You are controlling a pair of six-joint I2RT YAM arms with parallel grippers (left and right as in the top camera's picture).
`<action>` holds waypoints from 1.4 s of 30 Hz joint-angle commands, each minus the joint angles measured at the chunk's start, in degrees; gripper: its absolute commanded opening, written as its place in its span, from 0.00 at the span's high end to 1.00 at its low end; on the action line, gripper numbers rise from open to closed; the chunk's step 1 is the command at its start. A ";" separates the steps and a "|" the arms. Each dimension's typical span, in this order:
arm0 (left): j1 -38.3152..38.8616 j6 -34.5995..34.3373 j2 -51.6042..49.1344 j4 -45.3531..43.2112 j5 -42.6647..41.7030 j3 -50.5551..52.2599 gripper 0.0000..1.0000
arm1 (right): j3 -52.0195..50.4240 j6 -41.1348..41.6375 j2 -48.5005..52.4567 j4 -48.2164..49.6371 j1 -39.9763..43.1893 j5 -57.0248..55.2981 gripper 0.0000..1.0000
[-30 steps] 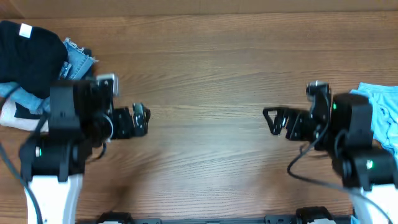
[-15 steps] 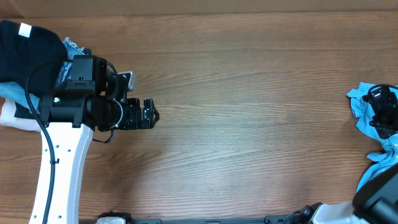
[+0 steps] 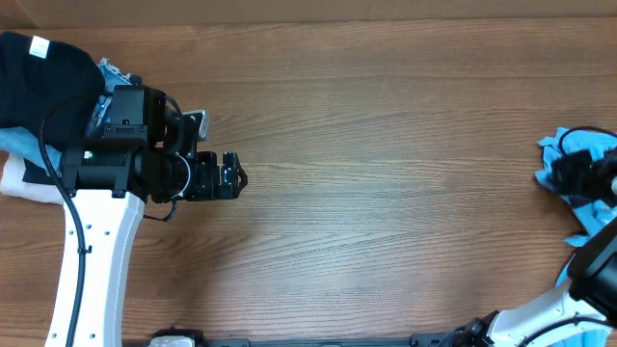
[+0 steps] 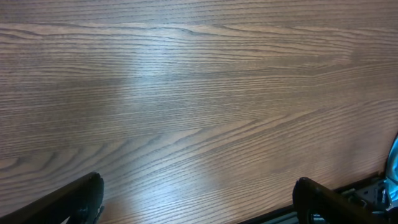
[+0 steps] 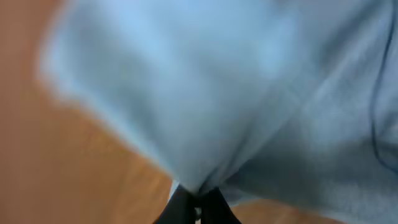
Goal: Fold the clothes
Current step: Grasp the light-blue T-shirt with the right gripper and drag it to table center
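The wooden table (image 3: 386,116) takes up nearly the whole scene, and its broad middle has nothing laid out on it. From where I stand, the folding has hardly begun: nothing is spread flat and I can see no crease or fold.

At the far left edge is a loose heap of other clothing. There is a black garment (image 3: 43,82) with a small white tag, a bit of frayed denim (image 3: 123,92) beside it, and something pale (image 3: 17,178) poking out underneath. I see no basket, bin or box anywhere. That heap lies straight on the wood, and so does everything else.

The light blue T-shirt (image 3: 590,141) is at the opposite side, crumpled at the right edge of the table and partly cut off by the overhead view. No lettering shows on the part I can see. It has yet to be brought to the middle, opened out and smoothed, so I'd say all the folds are left to do.

The left gripper (image 3: 236,176) hangs over bare wood near the left heap. Its fingers are spread wide and there is nothing between them. Its wrist view shows only wood grain, with a sliver of blue at the far right edge.

The right gripper (image 5: 196,208) is down in the T-shirt. In its wrist view, blurred as it is, the dark fingertips are pinched together on a gather of blue cloth that fans out above them. I take that as a first grab, ready to pull the shirt toward the centre.
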State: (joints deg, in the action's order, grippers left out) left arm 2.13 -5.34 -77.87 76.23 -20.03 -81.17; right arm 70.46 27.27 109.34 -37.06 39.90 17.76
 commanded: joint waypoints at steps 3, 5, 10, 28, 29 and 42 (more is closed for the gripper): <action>-0.24 1.03 -0.09 -1.14 -2.19 -1.03 0.00 | 0.90 -0.66 -20.37 -1.01 -11.87 22.36 0.96; -0.24 0.85 -0.09 -1.88 -2.75 -1.03 0.00 | 0.90 -0.68 -24.28 -2.03 -21.75 22.38 0.96; -0.24 0.87 -0.07 -1.90 -2.69 -1.92 0.00 | 0.85 -0.66 -21.51 -0.22 -48.30 14.19 0.96; -0.24 3.50 -0.13 0.31 3.91 -15.32 0.00 | 0.85 -3.98 -23.37 -11.17 -50.36 -14.23 0.15; -0.24 3.48 -0.13 0.28 3.91 -15.32 0.00 | 0.76 -6.69 -21.07 -12.46 -39.30 -13.55 0.13; -0.24 3.48 -0.13 -0.02 3.91 -15.32 0.00 | -0.74 -12.74 2.64 -9.29 -23.12 -6.10 0.65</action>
State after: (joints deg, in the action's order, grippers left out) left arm 1.98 -2.79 -78.04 76.53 -16.27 -95.53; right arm 70.94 16.32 111.09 -47.18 18.72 10.17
